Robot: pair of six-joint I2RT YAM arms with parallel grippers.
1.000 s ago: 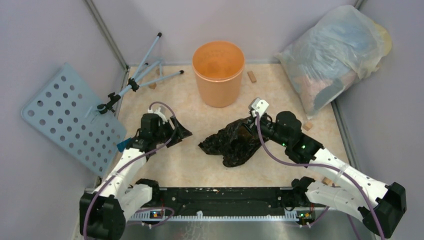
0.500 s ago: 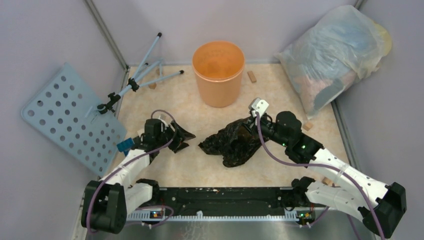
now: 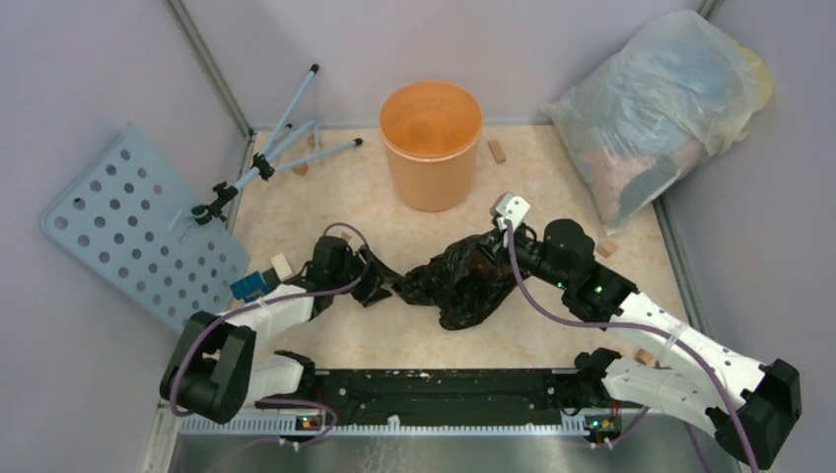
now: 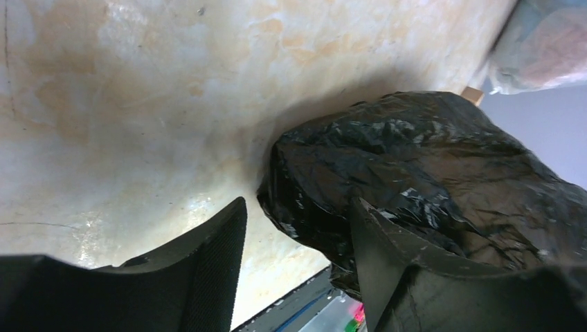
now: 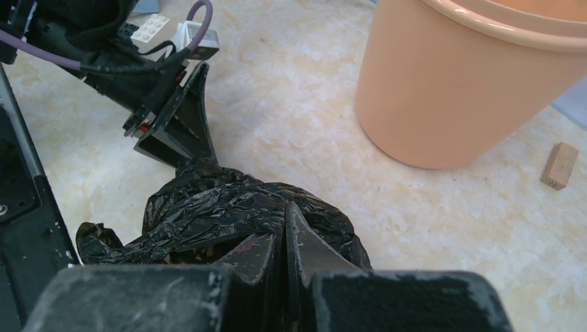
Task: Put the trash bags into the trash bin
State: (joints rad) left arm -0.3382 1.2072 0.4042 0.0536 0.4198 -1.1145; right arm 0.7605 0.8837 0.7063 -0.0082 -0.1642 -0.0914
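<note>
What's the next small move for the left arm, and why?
Probably close the left jaws: they stand open astride the black bag's end, the right jaws are shut on its other side, and it lies short of the orange bin.

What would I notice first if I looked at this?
The shiny, crumpled black trash bag in the middle, with the right jaws pinched shut on it and the left jaws open at its end. Behind it stands a bright orange bucket; a big stuffed see-through bag leans in the far right corner.

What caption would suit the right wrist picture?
Shut right gripper pinching the black trash bag, left gripper at its far edge, orange bin beyond.
</note>
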